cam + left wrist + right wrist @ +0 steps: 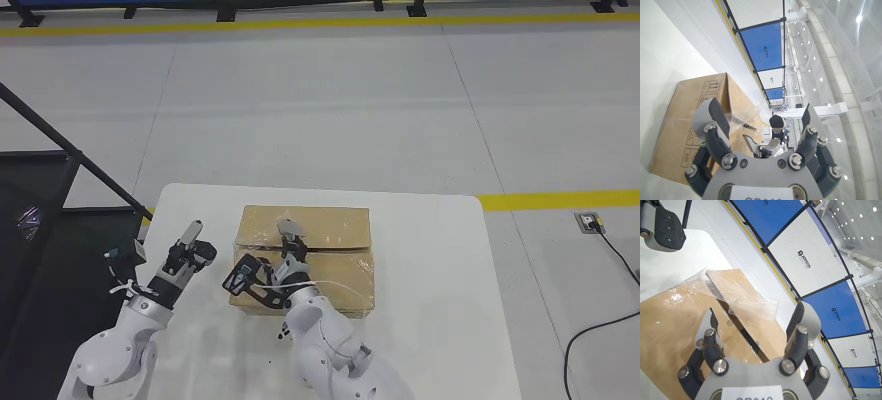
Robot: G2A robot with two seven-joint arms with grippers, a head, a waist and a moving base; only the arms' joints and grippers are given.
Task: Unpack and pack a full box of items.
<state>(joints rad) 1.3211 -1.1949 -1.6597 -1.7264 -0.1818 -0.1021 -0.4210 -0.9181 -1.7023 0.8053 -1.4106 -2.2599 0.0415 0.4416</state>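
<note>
Top, box (305,258): it lay on the white table (430,280), flaps down.
Top, right pincer (292,238): mine hung over the box's top, near the seam.
Top, left pincer (195,240): mine sat beside the box, off its short side and apart from it.
Left wrist, left pincer (761,108): I held it wide and empty, facing the box (687,117) side.
Left wrist, right pincer (762,132): it showed beyond, over the box.
Right wrist, right pincer (755,311): wide, gripping nothing, above the box (677,323).
Right wrist, tape (745,302): clear film, lifted and crumpled over the box's seam.
</note>
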